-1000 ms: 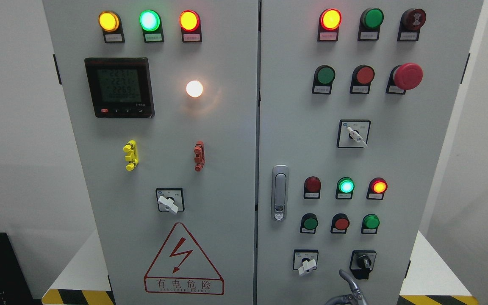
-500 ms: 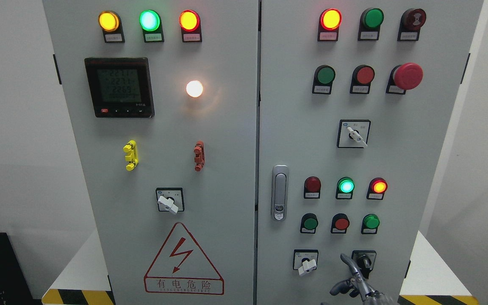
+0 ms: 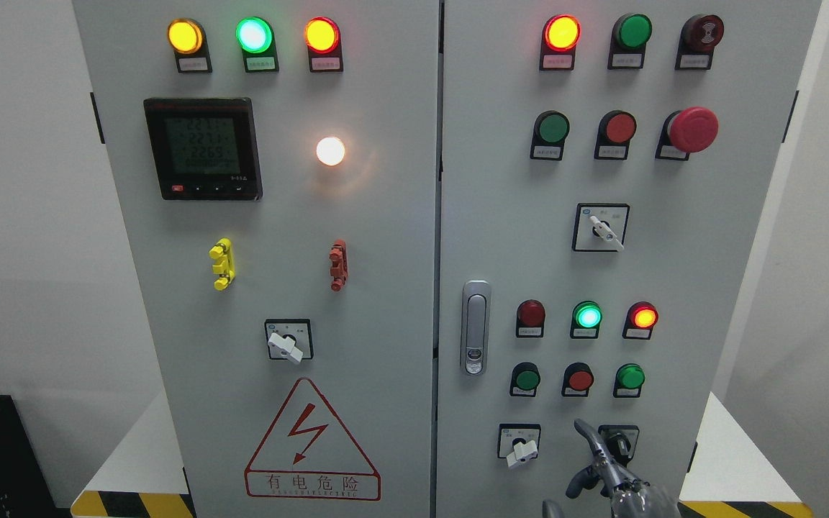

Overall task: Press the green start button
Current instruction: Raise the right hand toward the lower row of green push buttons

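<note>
On the right door of the grey cabinet, a low row holds a dark green button (image 3: 527, 378), a red button (image 3: 580, 379) and a brighter green button (image 3: 630, 376). Another green button (image 3: 553, 127) sits higher up. My right hand (image 3: 599, 464) comes up from the bottom edge, below that low row. Its index finger (image 3: 587, 434) points up and stands out straight while the other fingers curl in; it holds nothing. The fingertip is beside the black selector knob (image 3: 617, 440), well under the red button, touching no button. The left hand is out of view.
A white-handled rotary switch (image 3: 521, 447) sits left of the hand and a door latch (image 3: 475, 327) further left. Lit indicator lamps (image 3: 588, 316) line up above the low buttons. A red mushroom stop button (image 3: 693, 129) protrudes at upper right. Yellow-black striping (image 3: 738, 508) marks the base.
My right hand has risen from the bottom edge and more of it shows. Its index fingertip has climbed from below the black knob to level with it.
</note>
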